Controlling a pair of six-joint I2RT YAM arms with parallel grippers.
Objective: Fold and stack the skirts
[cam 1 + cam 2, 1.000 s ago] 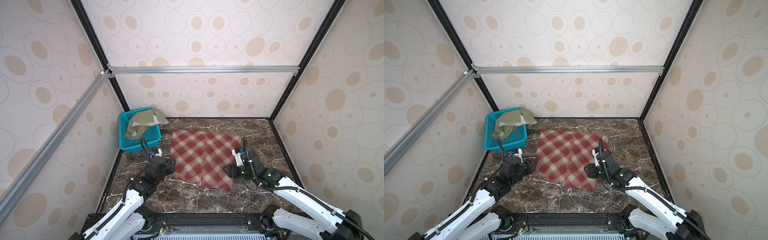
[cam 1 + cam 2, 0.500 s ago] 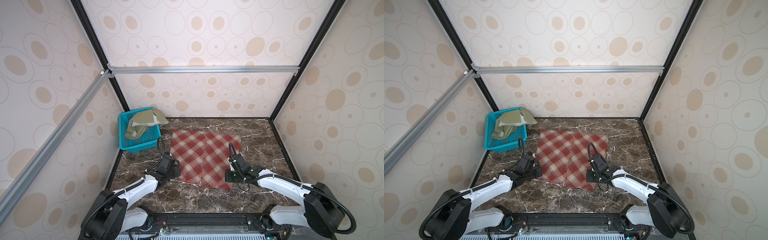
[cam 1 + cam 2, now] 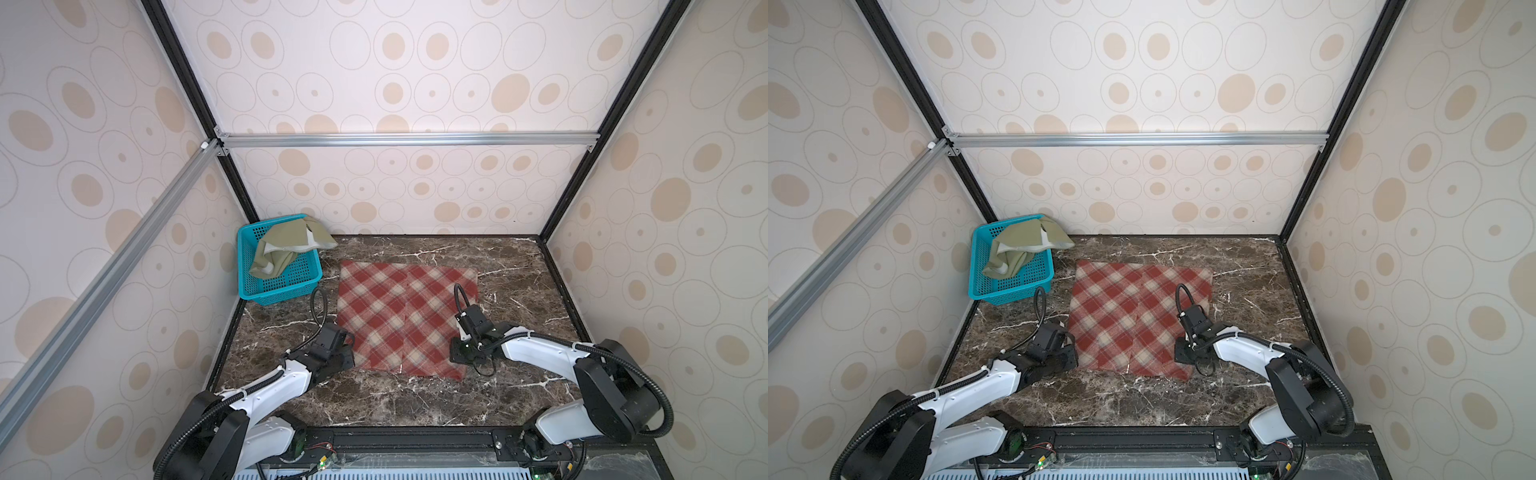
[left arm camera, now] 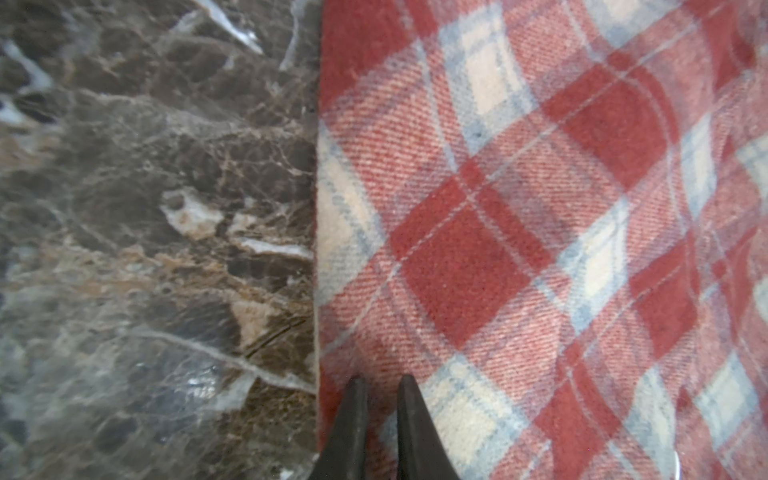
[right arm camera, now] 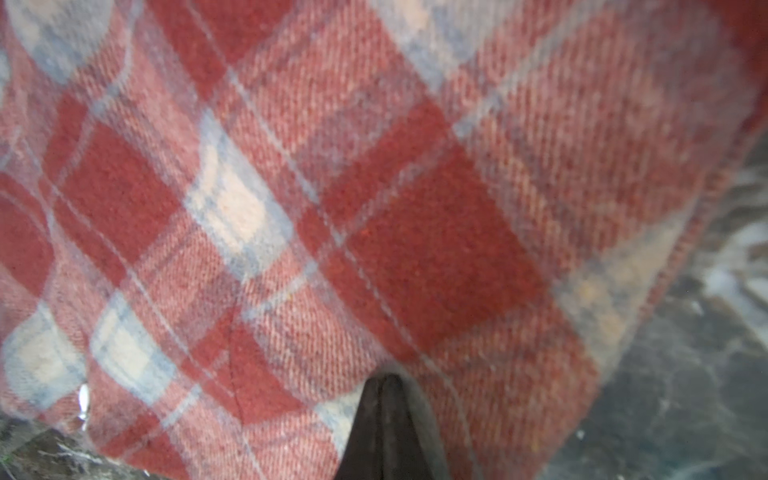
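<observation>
The red-and-cream plaid skirt (image 3: 399, 316) (image 3: 1133, 316) lies spread flat on the marble tabletop. My left gripper (image 3: 352, 357) (image 3: 1074, 356) is low at its near-left edge. In the left wrist view the left gripper (image 4: 382, 382) is nearly closed, with the plaid skirt (image 4: 519, 208) flat beneath the narrow gap. My right gripper (image 3: 456, 356) (image 3: 1179, 353) rests on the near-right part. In the right wrist view the right gripper (image 5: 386, 379) has its tips pressed together on the plaid skirt (image 5: 374, 208). The olive-green skirt (image 3: 286, 245) (image 3: 1021, 245) lies crumpled in the basket.
A teal perforated basket (image 3: 286, 286) (image 3: 1013, 291) stands in the back-left corner beside the plaid cloth. Patterned walls close in the left, back and right. Dark marble tabletop (image 3: 519, 291) lies bare to the right of the skirt and along the front.
Both arms dropped low and came in to the plaid skirt's near corners. The right gripper closed, the left one nearly so, over the cloth edge.
</observation>
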